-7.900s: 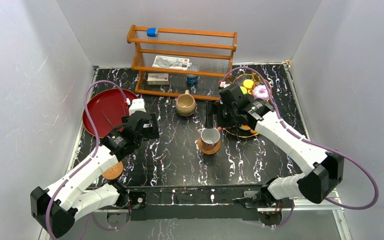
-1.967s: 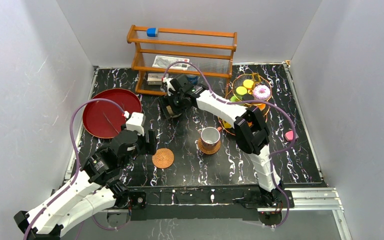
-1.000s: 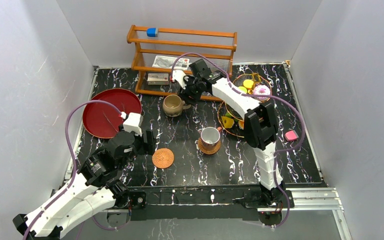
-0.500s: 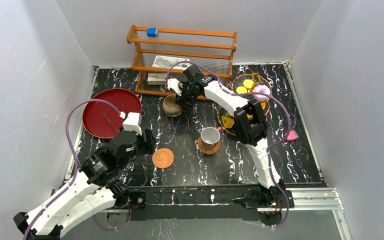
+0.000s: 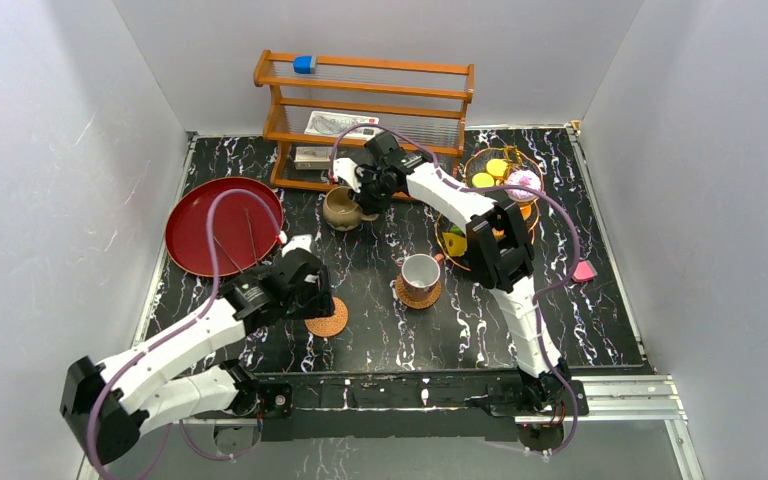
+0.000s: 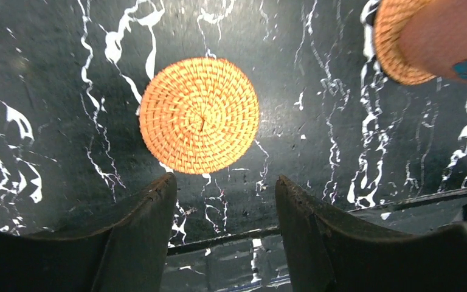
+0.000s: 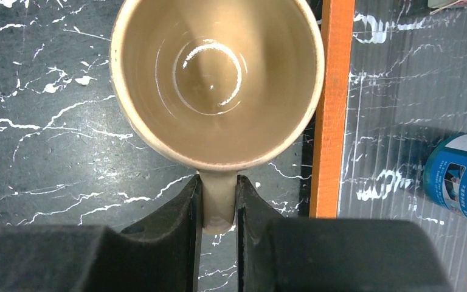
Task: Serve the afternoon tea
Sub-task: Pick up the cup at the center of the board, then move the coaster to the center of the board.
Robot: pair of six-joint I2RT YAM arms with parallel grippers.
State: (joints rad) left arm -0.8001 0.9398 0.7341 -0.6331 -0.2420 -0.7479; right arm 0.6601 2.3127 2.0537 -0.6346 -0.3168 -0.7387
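Observation:
The tan mug point(image 7: 217, 79) stands upright on the black marbled table, just in front of the wooden rack. My right gripper point(image 7: 219, 182) is shut on its handle point(image 7: 219, 207); from above, the mug point(image 5: 343, 208) sits left of that gripper point(image 5: 368, 192). A bare woven coaster point(image 6: 199, 115) lies flat just beyond my left gripper point(image 6: 225, 182), which is open and holds nothing. In the top view the left gripper point(image 5: 315, 300) hovers at this coaster point(image 5: 328, 317). The white red-handled cup point(image 5: 421, 271) rests on the other coaster point(image 5: 419, 294). The gold-rimmed stand point(image 5: 490, 215) holds toy pastries point(image 5: 522, 182).
The wooden rack point(image 5: 365, 110) with boxes and a blue can point(image 7: 459, 176) stands at the back, its orange rail point(image 7: 328, 109) close to the mug. A red tray point(image 5: 222, 225) lies at the left. A pink toy piece point(image 5: 583, 270) sits at the right.
My right gripper has dropped to the tan mug and shut on its handle. The left arm has swung right and forward over the bare coaster, its jaws narrowing a little.

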